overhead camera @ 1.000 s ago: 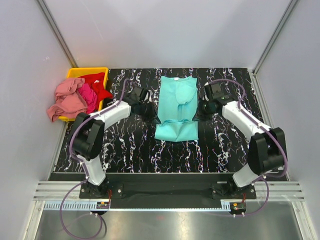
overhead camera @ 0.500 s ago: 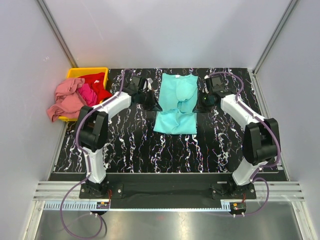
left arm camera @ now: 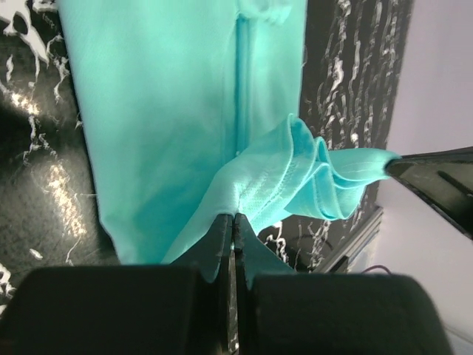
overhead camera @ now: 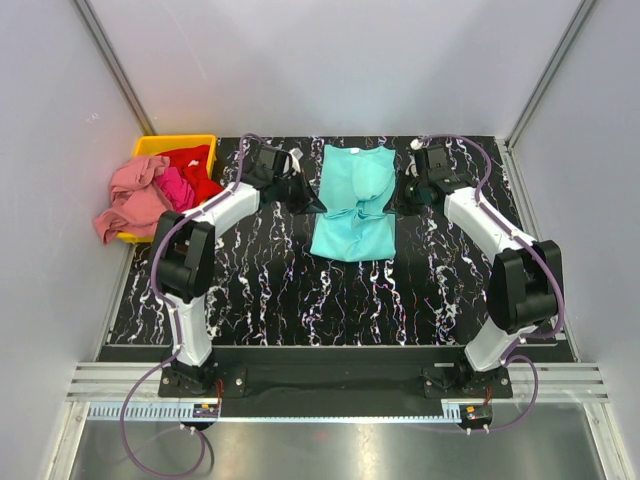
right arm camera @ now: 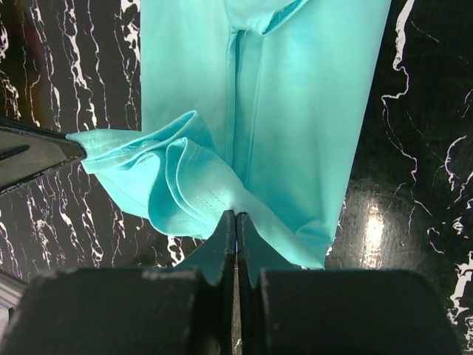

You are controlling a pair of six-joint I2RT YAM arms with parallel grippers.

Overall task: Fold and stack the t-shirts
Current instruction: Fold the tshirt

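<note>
The turquoise t-shirt (overhead camera: pixel 352 205) lies lengthwise in the middle of the black marbled table, its lower part lifted and folding back over the upper part. My left gripper (overhead camera: pixel 312 203) is shut on its left edge; the pinched hem shows in the left wrist view (left arm camera: pixel 235 216). My right gripper (overhead camera: pixel 397 205) is shut on its right edge, seen in the right wrist view (right arm camera: pixel 235 214). The turquoise cloth (left arm camera: pixel 162 111) (right arm camera: pixel 295 96) bunches between both grippers. The salmon pink t-shirt (overhead camera: pixel 130 200), magenta t-shirt (overhead camera: pixel 176 188) and red t-shirt (overhead camera: pixel 192 165) are heaped in the bin.
The yellow bin (overhead camera: pixel 170 143) stands at the table's far left corner, the pink cloth spilling over its left side. White walls close the table on three sides. The black marbled tabletop (overhead camera: pixel 350 300) lies bare in front of the turquoise shirt.
Both grippers have moved toward the far side of the table, carrying the turquoise shirt's lower hem up and back over the shirt. The shirt's footprint is shorter.
</note>
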